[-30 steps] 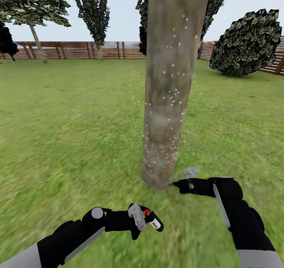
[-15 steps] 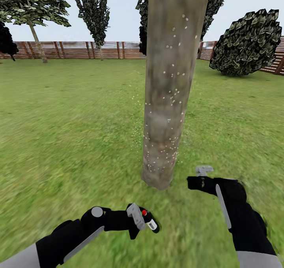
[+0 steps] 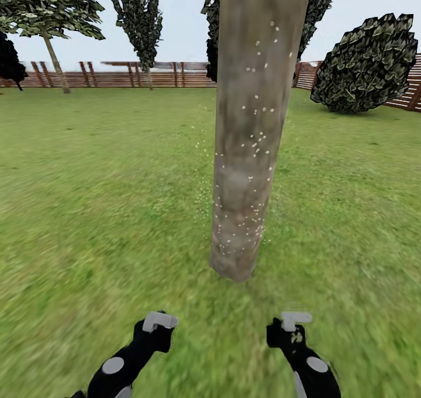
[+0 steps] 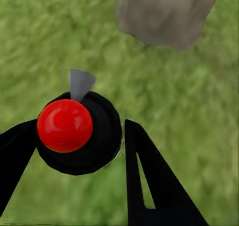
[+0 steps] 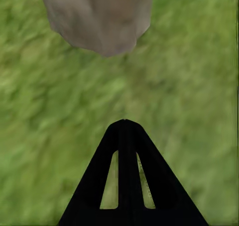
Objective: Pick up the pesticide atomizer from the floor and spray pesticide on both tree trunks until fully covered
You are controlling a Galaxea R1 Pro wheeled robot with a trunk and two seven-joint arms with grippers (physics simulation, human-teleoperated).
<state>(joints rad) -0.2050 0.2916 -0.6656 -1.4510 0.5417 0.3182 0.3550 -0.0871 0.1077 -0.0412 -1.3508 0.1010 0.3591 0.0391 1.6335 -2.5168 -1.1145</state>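
The thick grey-brown mottled tree trunk (image 3: 248, 129) looks smooth and matt, like weathered stone, flecked with tiny white pesticide specks (image 3: 254, 143). The green lawn (image 3: 105, 199) reads as soft, blurred turf. The black round atomizer (image 4: 79, 131) looks like matt plastic, its red cap (image 4: 64, 125) glossy. The brown slatted fence (image 3: 117, 75) looks wooden.

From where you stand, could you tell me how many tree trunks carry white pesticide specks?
1: the thick trunk directly ahead on the lawn, dotted with specks from near its base upward. The thin-trunked trees by the fence show none, though they are too distant to be sure.

text: none readable | labels: none | brands: none | numbers: none | signs: none
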